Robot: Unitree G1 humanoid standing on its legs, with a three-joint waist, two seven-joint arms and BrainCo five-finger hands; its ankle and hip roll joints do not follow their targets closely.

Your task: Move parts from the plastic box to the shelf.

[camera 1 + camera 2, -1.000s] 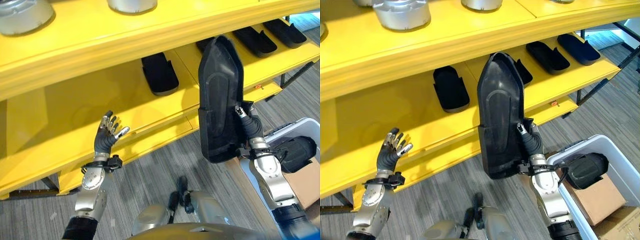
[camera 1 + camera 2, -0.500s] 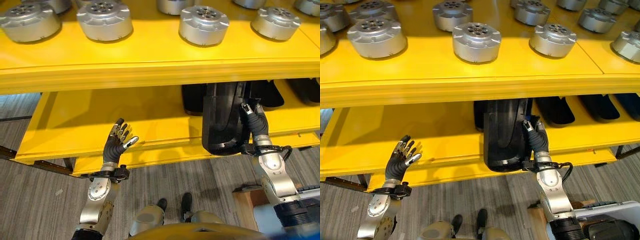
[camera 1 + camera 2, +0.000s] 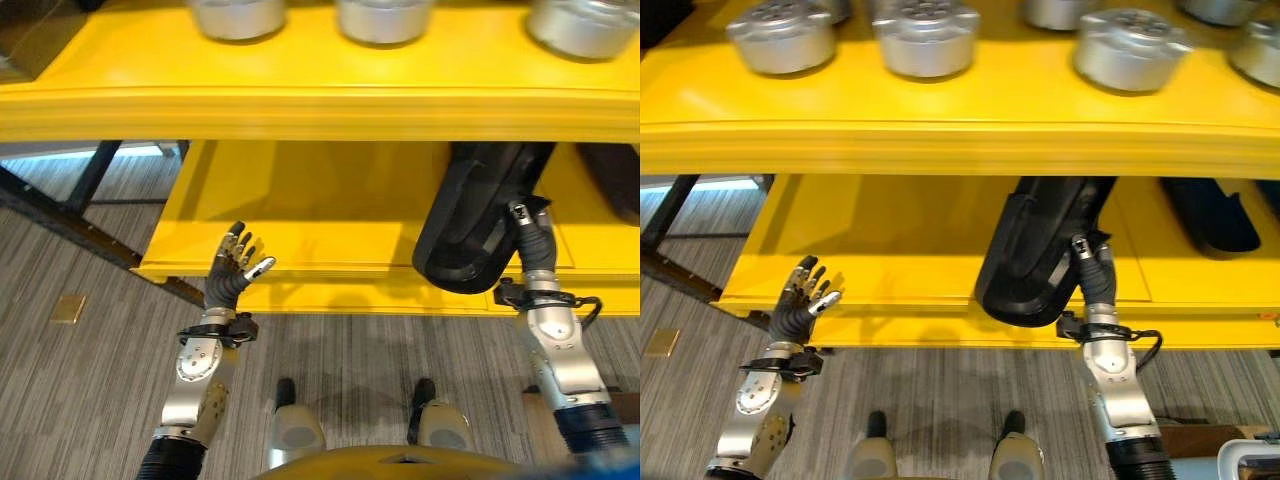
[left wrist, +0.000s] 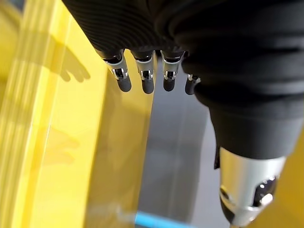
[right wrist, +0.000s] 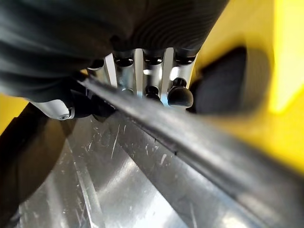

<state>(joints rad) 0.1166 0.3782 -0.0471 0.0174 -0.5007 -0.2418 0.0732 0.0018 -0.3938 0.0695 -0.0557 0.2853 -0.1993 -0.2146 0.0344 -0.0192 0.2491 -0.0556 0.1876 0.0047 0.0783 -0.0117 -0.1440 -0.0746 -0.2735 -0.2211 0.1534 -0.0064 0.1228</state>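
Gripping a black part (image 3: 1040, 250) by its rim, the right hand (image 3: 1092, 268) pokes it into the yellow shelf (image 3: 940, 140) (top hidden under the upper board); left hand (image 3: 236, 270) hovers below, fingers spread.

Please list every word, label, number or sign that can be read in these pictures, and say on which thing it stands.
There is none to read: no word, number or sign shows on the yellow shelf, the silver round parts or the black part that the right robot hand holds. The left robot hand carries no label.
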